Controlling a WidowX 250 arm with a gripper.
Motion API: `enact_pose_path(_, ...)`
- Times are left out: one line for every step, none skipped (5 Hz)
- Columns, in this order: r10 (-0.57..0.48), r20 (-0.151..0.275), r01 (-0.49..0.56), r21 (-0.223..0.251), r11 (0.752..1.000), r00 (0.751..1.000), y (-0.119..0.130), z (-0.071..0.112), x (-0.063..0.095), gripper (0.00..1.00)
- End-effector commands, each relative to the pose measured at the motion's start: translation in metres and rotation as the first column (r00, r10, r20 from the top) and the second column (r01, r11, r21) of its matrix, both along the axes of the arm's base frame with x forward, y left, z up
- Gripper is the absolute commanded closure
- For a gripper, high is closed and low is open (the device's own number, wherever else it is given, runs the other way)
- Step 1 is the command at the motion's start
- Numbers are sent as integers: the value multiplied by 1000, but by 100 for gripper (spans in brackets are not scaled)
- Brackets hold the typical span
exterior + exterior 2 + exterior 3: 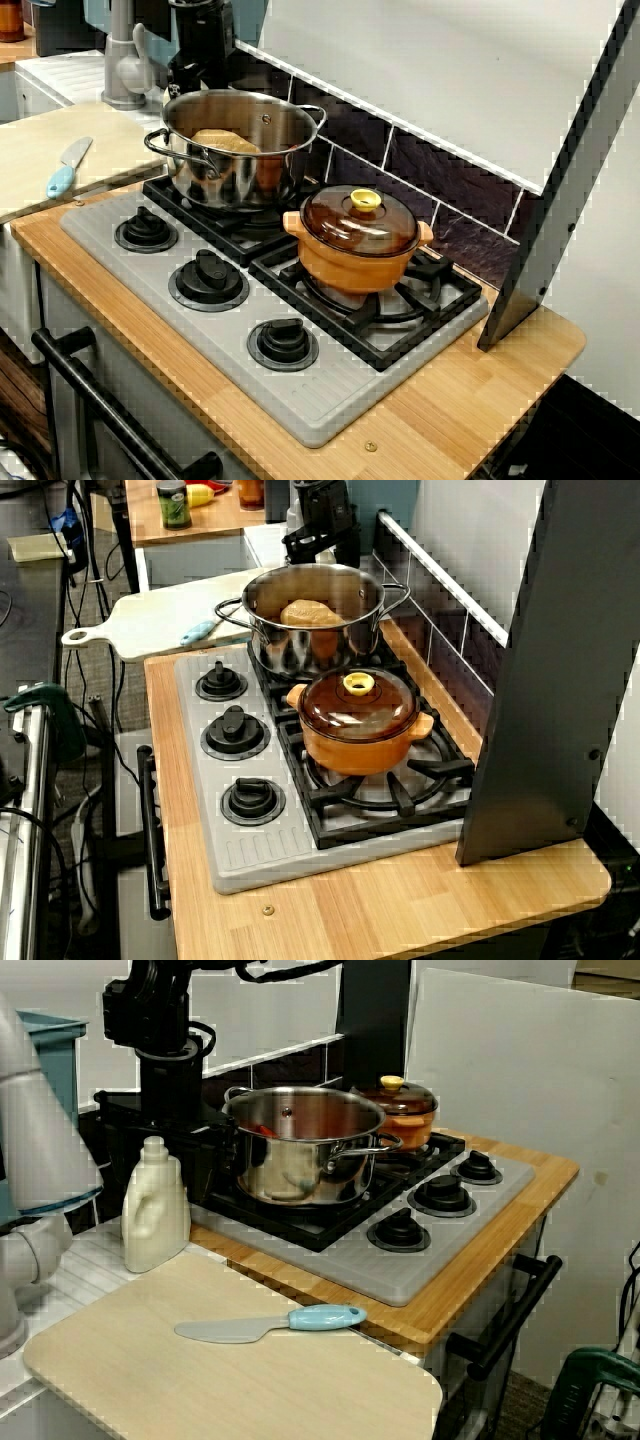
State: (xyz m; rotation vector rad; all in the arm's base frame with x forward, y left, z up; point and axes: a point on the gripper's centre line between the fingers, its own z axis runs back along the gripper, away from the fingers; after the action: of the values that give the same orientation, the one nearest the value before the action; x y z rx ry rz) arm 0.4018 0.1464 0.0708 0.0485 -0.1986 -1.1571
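In front of the steel pot (305,1150), a blue-handled knife (270,1325) lies flat on the cutting board (130,1380). The pot sits level on its grate (290,1224), cradling a tan lump (225,142). Just behind its rim hangs the gripper (320,546); whether parted or closed I cannot tell.

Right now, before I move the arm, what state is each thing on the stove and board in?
steel pot: uncovered, on the stove, tan lump inside
orange pot: lid on, on the stove
blue-handled knife: lying flat on the cutting board
white bottle: upright beside the stove
gripper: behind the steel pot, open or shut unclear
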Motion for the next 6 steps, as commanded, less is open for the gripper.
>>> enact_pose_path(190,153,-199,42,979,970,15,12,0,100)
enact_pose_path(186,124,-190,21,981,975,18,15,-1,100)
enact_pose_path(214,88,-214,-11,977,973,24,22,-1,100)
enact_pose_path(236,83,-233,-51,971,968,30,30,-7,100)
enact_pose_path(282,75,-275,-83,958,957,35,34,-19,69)
enact_pose_path(378,58,-372,-94,923,924,45,37,-33,0)
